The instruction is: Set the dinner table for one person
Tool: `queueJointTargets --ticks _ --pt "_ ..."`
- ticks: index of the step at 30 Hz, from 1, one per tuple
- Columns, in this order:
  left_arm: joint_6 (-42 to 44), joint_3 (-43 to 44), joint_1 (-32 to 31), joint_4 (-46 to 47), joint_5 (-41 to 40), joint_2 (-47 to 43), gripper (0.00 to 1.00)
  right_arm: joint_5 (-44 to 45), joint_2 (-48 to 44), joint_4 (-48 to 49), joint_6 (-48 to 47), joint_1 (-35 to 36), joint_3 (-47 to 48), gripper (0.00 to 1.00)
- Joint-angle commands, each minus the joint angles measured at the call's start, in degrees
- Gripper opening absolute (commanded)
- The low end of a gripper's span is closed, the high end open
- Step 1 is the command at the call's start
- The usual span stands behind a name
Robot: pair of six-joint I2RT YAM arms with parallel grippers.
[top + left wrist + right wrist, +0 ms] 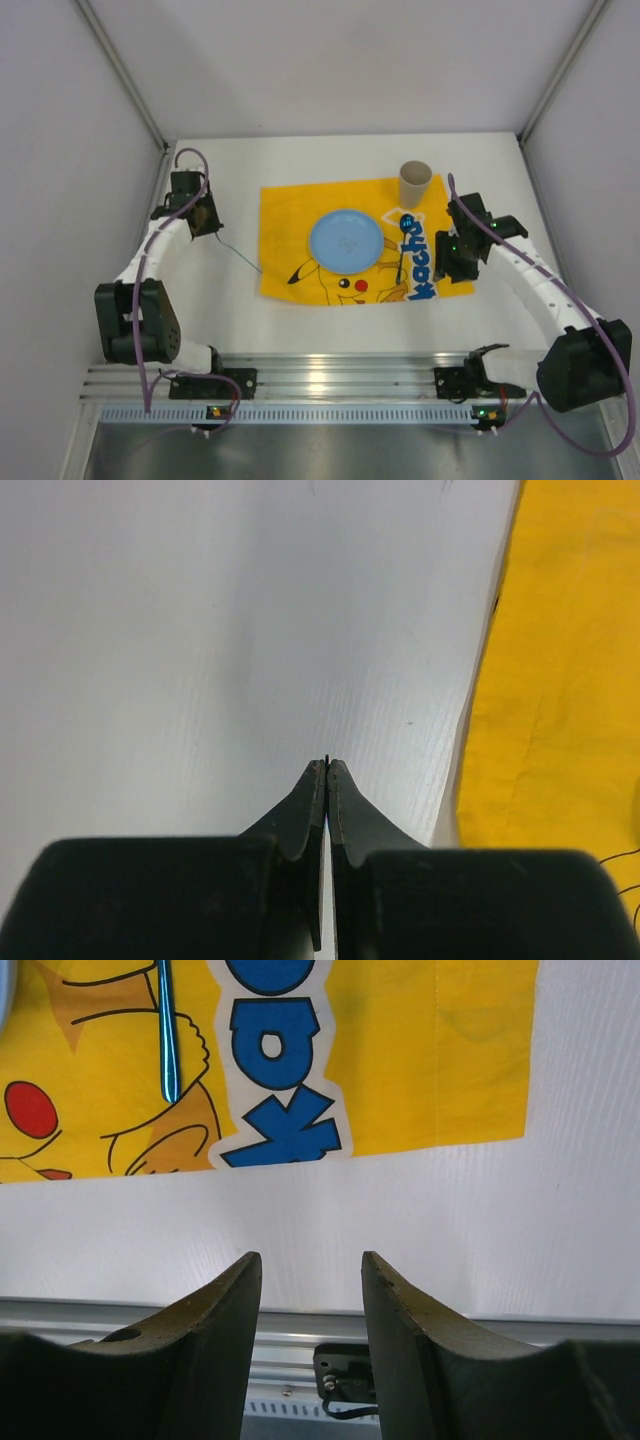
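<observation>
The white dinner table (300,160) carries a yellow Pikachu mat (290,215). On the mat are a blue plate (345,240), a thin blue utensil (401,255) to the plate's right, and a tan paper cup (415,183) at the far right corner. Another thin dark utensil (240,257) is held in my left gripper (207,222), slanting down toward the mat's left edge. My left gripper (327,765) is shut low over bare table (200,630), beside the mat (570,680). My right gripper (311,1260) is open and empty by the mat's near right corner (420,1050); the blue utensil (167,1040) shows there too.
A silver aluminium rail (320,375) runs along the near edge, and it also shows in the right wrist view (300,1315). Grey panels wall the table at left, right and back. My right gripper (458,268) hangs over the mat's right edge.
</observation>
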Motion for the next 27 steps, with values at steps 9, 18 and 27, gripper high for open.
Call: queueJointTargets --ticks 9,18,27 --pt "7.9 4.0 0.1 6.2 -1.6 -8.2 0.0 -1.8 0.0 0.1 -0.9 0.4 2.5 0.45" --pt "5.9 10.5 0.4 7.4 11.8 -9.2 0.0 -2.6 -0.4 -0.5 -0.9 1.4 2.9 0.45" --pt "4.9 7.3 -6.8 16.4 32.7 -1.7 0.0 -3.2 -0.3 0.2 -0.7 2.0 1.9 0.45"
